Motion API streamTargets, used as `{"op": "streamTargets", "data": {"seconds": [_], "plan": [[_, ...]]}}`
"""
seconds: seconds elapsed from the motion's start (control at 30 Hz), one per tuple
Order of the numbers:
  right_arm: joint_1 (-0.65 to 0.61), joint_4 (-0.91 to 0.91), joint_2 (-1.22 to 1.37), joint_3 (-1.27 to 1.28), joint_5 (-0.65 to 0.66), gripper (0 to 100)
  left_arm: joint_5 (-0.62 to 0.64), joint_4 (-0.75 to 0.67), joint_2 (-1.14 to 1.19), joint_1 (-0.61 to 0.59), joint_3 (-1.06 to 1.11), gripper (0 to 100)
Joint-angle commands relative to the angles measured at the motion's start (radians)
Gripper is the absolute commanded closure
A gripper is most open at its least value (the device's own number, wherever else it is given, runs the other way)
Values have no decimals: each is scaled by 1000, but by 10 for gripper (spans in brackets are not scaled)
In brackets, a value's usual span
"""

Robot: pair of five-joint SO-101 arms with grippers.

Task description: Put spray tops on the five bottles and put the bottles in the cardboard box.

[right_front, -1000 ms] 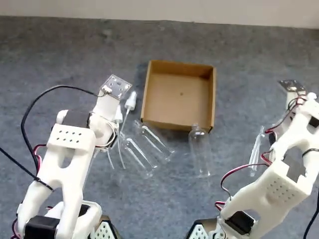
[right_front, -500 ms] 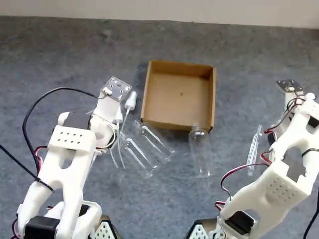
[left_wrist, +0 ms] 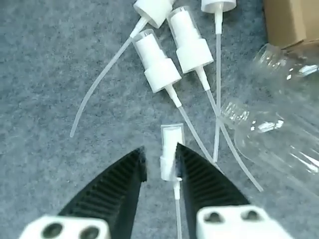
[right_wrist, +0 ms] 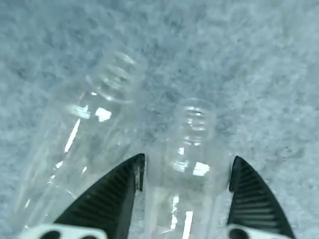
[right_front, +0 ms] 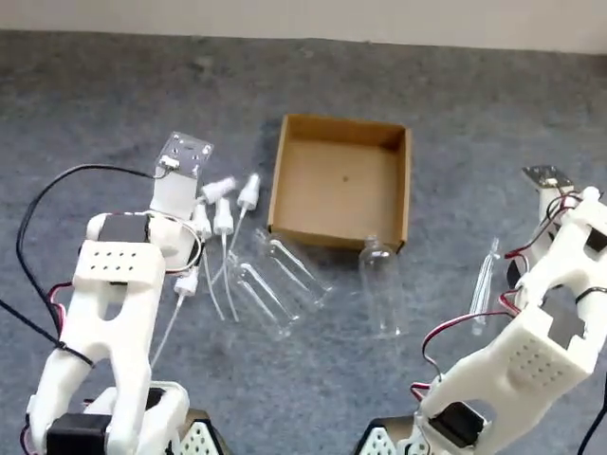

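Note:
Between the fingers of my left gripper (left_wrist: 159,152) sits a white spray top (left_wrist: 171,154), its thin tube trailing back toward the wrist. In the high view this spray top (right_front: 187,282) pokes out beside the left arm, left of the clear bottles (right_front: 275,284). Several loose spray tops (right_front: 223,204) lie just beyond it. My right gripper (right_wrist: 187,172) stands open astride a clear bottle (right_wrist: 185,149) lying on the carpet, with a second bottle (right_wrist: 84,134) beside it. The cardboard box (right_front: 337,235) stands open at the middle of the high view.
Another clear bottle (right_front: 382,284) lies against the box's near wall. Grey carpet covers the whole table. Open carpet stretches between the two arms at the front and beyond the box.
The left arm has swung left and uncovered the cluster of spray tops, and one spray top now lies on the carpet between its fingers. The right arm has barely shifted.

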Motion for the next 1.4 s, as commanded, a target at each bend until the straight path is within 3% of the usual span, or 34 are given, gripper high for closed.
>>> {"op": "streamTargets", "data": {"seconds": [0.0, 0.5, 0.73, 0.87, 1.17, 1.37], "plan": [[13, -7, -19, -2, 6, 763, 11, -18, -21, -13, -4, 915], [21, -15, -21, -2, 5, 739, -25, -34, 245, -16, -74, 892], [22, -15, -21, -2, 5, 739, -25, -107, 447, -18, -133, 871], [22, -15, -21, -2, 5, 739, -25, -103, 518, -19, -143, 968], [15, -5, -24, -8, 5, 739, -20, -35, 334, -39, -131, 997], [7, -15, -21, -10, -52, 735, -23, -68, 194, -35, 13, 995]]}}
